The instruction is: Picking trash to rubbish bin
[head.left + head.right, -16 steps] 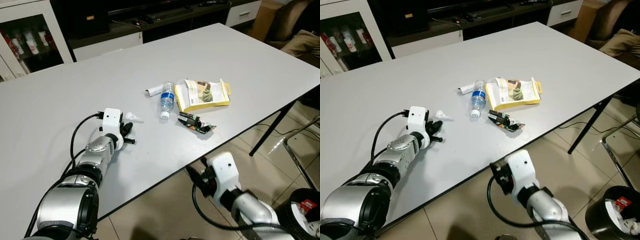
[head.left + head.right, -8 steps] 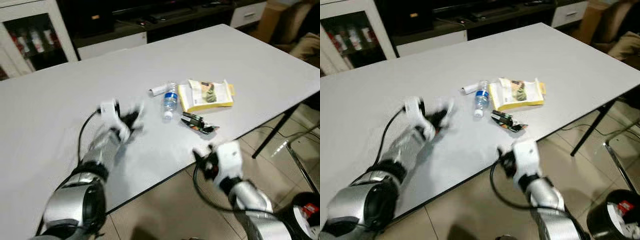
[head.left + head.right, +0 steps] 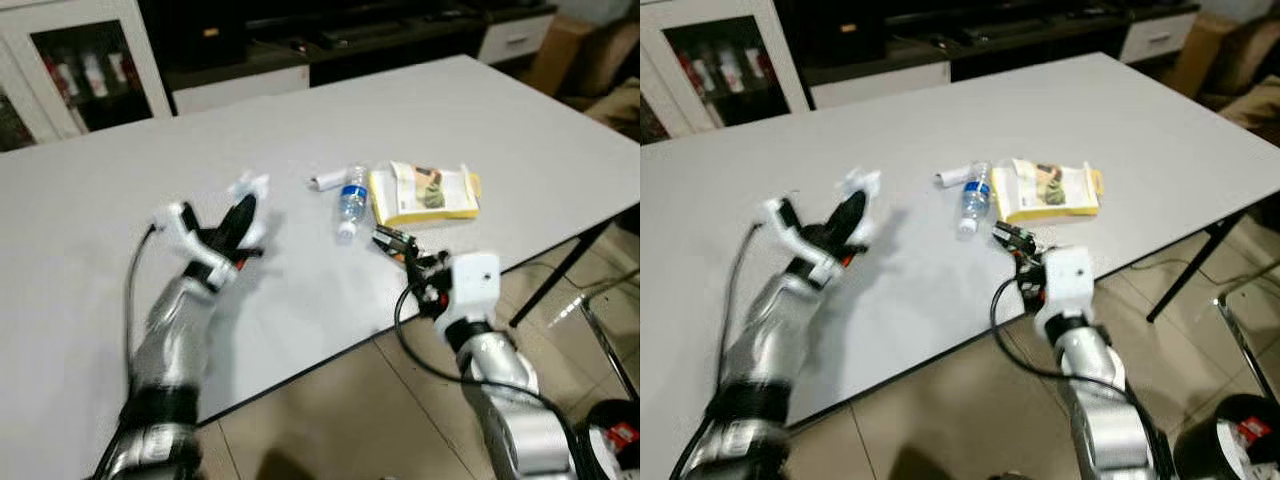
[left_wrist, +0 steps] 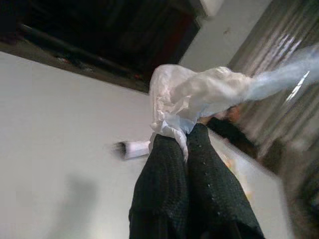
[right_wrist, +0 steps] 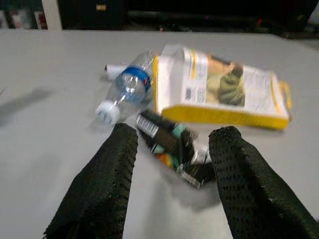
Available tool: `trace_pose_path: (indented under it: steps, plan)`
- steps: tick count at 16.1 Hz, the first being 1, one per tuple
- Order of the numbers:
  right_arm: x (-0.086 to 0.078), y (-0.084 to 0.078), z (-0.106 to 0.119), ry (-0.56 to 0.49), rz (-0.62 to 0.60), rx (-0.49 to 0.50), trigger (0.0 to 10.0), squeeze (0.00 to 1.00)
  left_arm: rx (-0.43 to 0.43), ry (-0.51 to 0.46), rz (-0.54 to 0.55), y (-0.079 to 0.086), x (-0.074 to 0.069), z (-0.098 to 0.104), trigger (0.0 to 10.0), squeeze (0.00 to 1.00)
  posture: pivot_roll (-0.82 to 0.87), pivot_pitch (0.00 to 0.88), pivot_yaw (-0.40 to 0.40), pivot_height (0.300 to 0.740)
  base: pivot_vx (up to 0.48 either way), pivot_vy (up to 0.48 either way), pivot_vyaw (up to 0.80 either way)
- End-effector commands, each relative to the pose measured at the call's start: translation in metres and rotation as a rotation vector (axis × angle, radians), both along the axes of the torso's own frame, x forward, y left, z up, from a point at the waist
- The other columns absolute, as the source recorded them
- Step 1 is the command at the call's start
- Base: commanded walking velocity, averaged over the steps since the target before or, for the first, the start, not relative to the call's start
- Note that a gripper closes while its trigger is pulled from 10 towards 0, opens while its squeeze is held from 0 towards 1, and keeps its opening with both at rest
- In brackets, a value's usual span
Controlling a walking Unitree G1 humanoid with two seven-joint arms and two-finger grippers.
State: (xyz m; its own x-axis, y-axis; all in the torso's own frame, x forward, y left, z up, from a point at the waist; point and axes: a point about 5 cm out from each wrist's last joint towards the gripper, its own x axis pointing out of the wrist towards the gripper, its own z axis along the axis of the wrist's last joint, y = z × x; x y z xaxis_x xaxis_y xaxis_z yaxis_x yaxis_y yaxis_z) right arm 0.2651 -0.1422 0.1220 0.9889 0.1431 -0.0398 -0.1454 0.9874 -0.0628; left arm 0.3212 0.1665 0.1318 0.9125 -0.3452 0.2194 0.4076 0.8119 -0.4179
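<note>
**Left gripper holds tissue; right gripper open at wrapper**

I see the left gripper (image 3: 243, 212) raised above the grey rectangular table (image 3: 90, 240), its black fingers (image 4: 172, 184) pressed together on a crumpled white tissue wad (image 4: 192, 99); the wad trails off beyond the fingertips.

My right gripper (image 5: 172, 149) stands spread at the table's near edge, either side of a crushed dark foil wrapper (image 5: 172, 147). The wrist view shows the clear plastic bottle (image 5: 127, 89) lying flat, white cap toward the gripper, beside the yellow cardboard box (image 5: 224, 94).

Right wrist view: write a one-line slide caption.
Open right gripper straddles a crumpled wrapper, beside a bottle and yellow box.
</note>
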Motion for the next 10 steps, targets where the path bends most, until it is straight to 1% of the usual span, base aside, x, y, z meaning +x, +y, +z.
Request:
trace_pose_path:
  steps: [1, 2, 3, 4, 5, 6, 7, 8, 9, 10]
  plan:
    - [0.004, -0.002, 0.000, -0.006, -0.017, -0.019, 10.0, 0.00, 0.129, 0.022, 0.041, 0.001, -0.005, 0.003, 0.0, 0.00, 0.00, 0.000, -0.009, 0.740, 0.000, 0.000, 0.00]
    - [0.009, -0.005, 0.000, -0.002, -0.034, -0.036, 10.0, 0.00, 0.242, 0.044, 0.122, 0.011, -0.017, 0.000, 0.0, 0.00, 0.00, 0.000, -0.009, 0.740, 0.000, 0.000, 0.00]
    - [0.011, -0.007, -0.001, 0.003, -0.043, -0.044, 10.0, 0.00, 0.276, 0.048, 0.159, 0.015, -0.024, 0.001, 0.0, 0.00, 0.00, 0.000, -0.008, 0.740, 0.000, 0.000, 0.00]
    - [0.014, -0.012, -0.005, 0.028, -0.057, -0.048, 10.0, 0.00, 0.338, 0.077, 0.204, 0.020, -0.031, -0.002, 4.8, 0.00, 0.01, 0.000, -0.009, 0.740, 0.000, 0.000, 0.00]
    - [0.018, -0.016, -0.012, 0.062, -0.071, -0.069, 10.0, 0.00, 0.393, 0.116, 0.213, 0.021, -0.038, -0.005, 10.0, 0.00, 0.02, 0.000, -0.013, 0.740, 0.000, 0.000, 0.00]
    - [0.021, -0.018, -0.017, 0.096, -0.081, -0.067, 10.0, 0.00, 0.417, 0.122, 0.209, 0.022, -0.040, -0.006, 10.0, 0.00, 0.03, 0.000, -0.014, 0.740, 0.000, 0.000, 0.00]
    - [0.030, -0.018, -0.024, 0.137, -0.057, -0.047, 10.0, 0.00, 0.469, 0.118, 0.206, 0.020, -0.045, -0.004, 10.0, 0.00, 0.04, 0.000, -0.016, 0.740, 0.000, 0.000, 0.00]
    - [0.047, -0.012, -0.030, 0.196, 0.041, -0.075, 10.0, 1.00, 0.578, 0.080, 0.166, 0.014, -0.049, 0.002, 10.0, 0.00, 0.05, 0.000, -0.022, 0.740, 0.000, 0.000, 0.00]
    - [0.058, -0.010, -0.028, 0.212, 0.077, -0.084, 10.0, 1.00, 0.601, 0.075, 0.145, 0.012, -0.050, 0.004, 10.0, 0.00, 0.06, 0.000, -0.024, 0.740, 0.000, 0.000, 0.00]
    - [0.068, -0.007, -0.023, 0.213, 0.118, -0.094, 10.0, 1.00, 0.594, 0.073, 0.140, 0.011, -0.049, 0.006, 10.0, 0.00, 0.06, 0.000, -0.024, 0.740, 0.000, 0.000, 0.00]
